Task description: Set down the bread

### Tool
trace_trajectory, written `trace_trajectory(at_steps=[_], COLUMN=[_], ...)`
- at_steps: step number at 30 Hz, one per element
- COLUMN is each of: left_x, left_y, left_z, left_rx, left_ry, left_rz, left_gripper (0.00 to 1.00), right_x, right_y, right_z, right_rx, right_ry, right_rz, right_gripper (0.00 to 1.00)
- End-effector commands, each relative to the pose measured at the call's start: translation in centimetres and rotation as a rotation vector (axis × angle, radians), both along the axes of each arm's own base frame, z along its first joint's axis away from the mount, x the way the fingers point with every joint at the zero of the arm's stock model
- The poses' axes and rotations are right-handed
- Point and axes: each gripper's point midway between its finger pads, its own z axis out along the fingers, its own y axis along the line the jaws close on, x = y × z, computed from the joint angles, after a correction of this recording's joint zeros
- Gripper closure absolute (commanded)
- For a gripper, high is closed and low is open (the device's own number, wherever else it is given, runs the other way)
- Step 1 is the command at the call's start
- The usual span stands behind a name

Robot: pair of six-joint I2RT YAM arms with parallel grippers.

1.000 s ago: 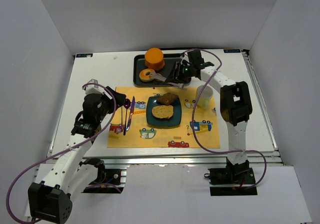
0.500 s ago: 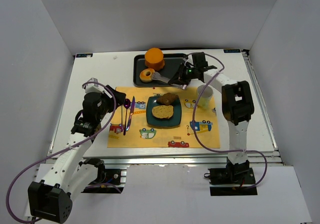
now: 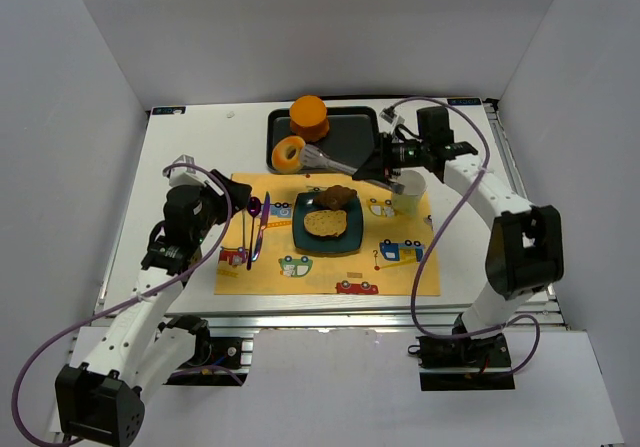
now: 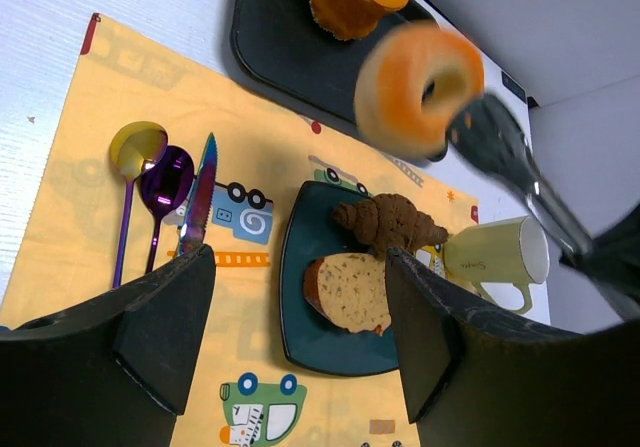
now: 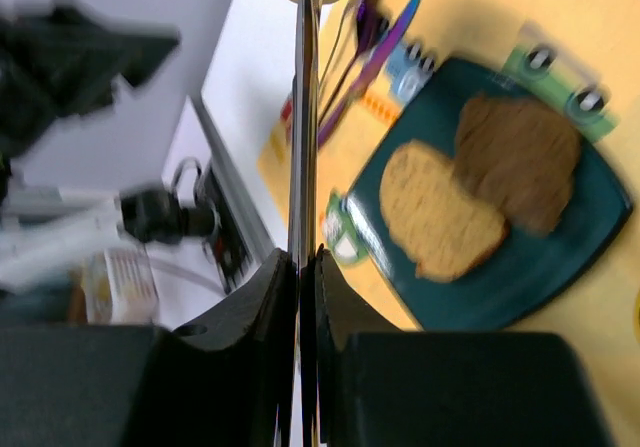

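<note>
The bread [image 3: 325, 224] is a speckled tan slice lying flat on a dark teal plate [image 3: 300, 242], next to a brown croissant [image 3: 338, 198]. It also shows in the left wrist view [image 4: 352, 292] and the right wrist view [image 5: 440, 222]. My right gripper [image 3: 374, 170] is shut on metal tongs [image 3: 335, 160], which hold an orange donut [image 3: 291, 153] in the air by the tray's left end. The tongs' handle runs between its fingers [image 5: 300, 257]. My left gripper [image 3: 220, 210] is open and empty at the placemat's left edge, its jaws framing the plate [image 4: 300, 262].
A black tray [image 3: 350, 122] at the back holds an orange cake [image 3: 309, 115]. A pale mug [image 3: 408, 192] stands right of the plate. A gold spoon [image 4: 135, 147], a purple spoon [image 4: 168, 182] and a knife [image 4: 197, 202] lie on the yellow placemat [image 3: 330, 277], left of the plate.
My right arm has swung out to the right and drawn back from the tray. The tongs have tilted and lifted the donut off the tray. The left arm has not moved.
</note>
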Motion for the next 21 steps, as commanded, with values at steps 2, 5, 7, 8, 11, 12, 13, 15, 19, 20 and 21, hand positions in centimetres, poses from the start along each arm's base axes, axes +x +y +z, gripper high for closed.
trace_trajectory(at_steps=[2,5,7,8,11,12,13,15,19,20,21], left_x=[-0.4,-0.7,-1.0,-1.1,-1.2,-1.2,-1.3,-1.3,-1.6,-1.7,-1.8], left_y=[0.2,0.2,0.2,0.1,0.1,0.1,0.1,0.0,0.2,0.2,0.2], left_z=[0.9,1.0,0.6,0.8,0.4,0.5,0.4,0.5,0.6,0.5,0.7], left_rx=[-0.004,-0.012,-0.015,-0.018,-0.019,-0.020,-0.020,-0.020,-0.017,-0.017,-0.018], left_ry=[-0.053,-0.063,-0.060,-0.067,-0.062,-0.065,-0.065,-0.066,-0.069,-0.067,-0.073], left_rz=[-0.005,-0.004,-0.006,-0.009,-0.012,-0.012,-0.013,-0.017,-0.016,-0.016,-0.015], left_gripper=[0.22,0.22,0.22,0.22,0.22,0.22,0.22,0.22,0.22,0.22,0.22], right_x=[-7.2,-11.0,-12.7,-13.0,-13.4,-13.4,-13.4,-13.5,-13.4,-13.3,-13.3], right_y=[-2.0,-4.1,-5.2,-5.6,-6.3,-6.3,-6.4,-6.4,-6.4,-6.4,-6.4], right_z=[-1.3,-4.0,-5.9,-5.8,-6.4,-6.5,-6.7,-6.9,-7.1,-7.1,-7.1], right_rx=[-0.065,-0.165,-0.215,-0.242,-0.275,-0.278,-0.282,-0.278,-0.282,-0.285,-0.284], right_ry=[-0.102,-0.137,-0.120,-0.154,-0.186,-0.191,-0.193,-0.184,-0.182,-0.186,-0.185], right_rz=[0.227,0.301,0.306,0.291,0.272,0.270,0.264,0.260,0.248,0.243,0.241], right_gripper=[1.00,1.00,1.00,1.00,1.00,1.00,1.00,1.00,1.00,1.00,1.00])
